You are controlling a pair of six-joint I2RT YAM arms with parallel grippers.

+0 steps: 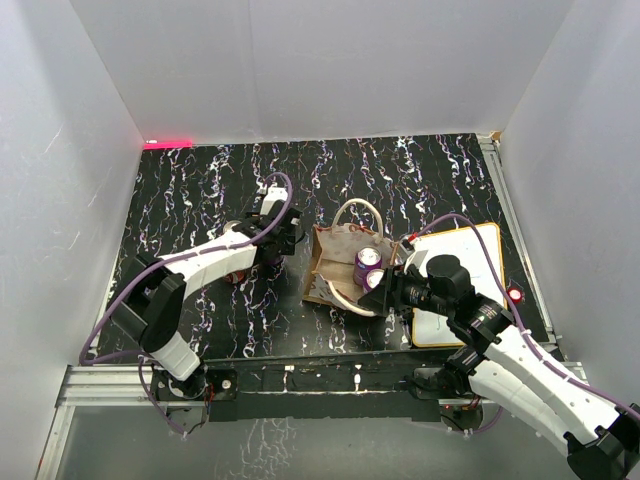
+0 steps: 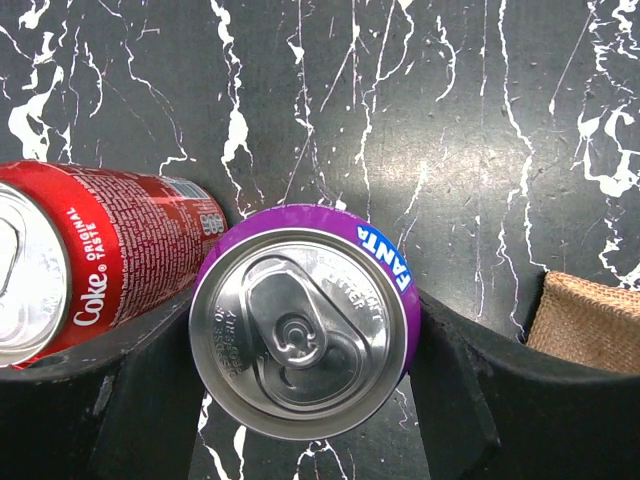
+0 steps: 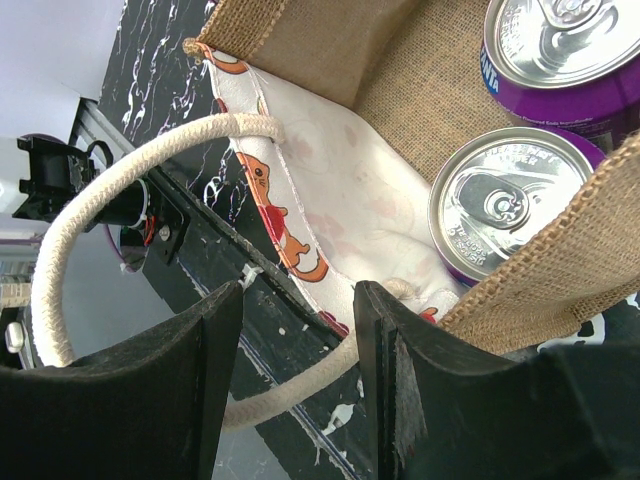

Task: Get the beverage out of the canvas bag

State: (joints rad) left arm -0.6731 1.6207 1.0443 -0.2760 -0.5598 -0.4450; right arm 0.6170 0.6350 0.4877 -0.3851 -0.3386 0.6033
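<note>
The tan canvas bag (image 1: 335, 262) stands open mid-table with cream rope handles (image 3: 60, 240). Two purple cans (image 1: 368, 262) stand inside it; they also show in the right wrist view (image 3: 510, 200). My left gripper (image 1: 287, 240) is left of the bag and shut on a third purple Fanta can (image 2: 305, 320), which stands upright on the table between the fingers (image 2: 470, 400). My right gripper (image 3: 298, 310) is open at the bag's near rim, with the near rope handle running between its fingers. It holds nothing.
A red Coke can (image 2: 110, 260) sits on the table just left of the Fanta can, and a corner of the bag (image 2: 590, 320) just right of it. A white orange-rimmed board (image 1: 470, 270) lies right of the bag. White walls enclose the black marbled table (image 1: 200, 190).
</note>
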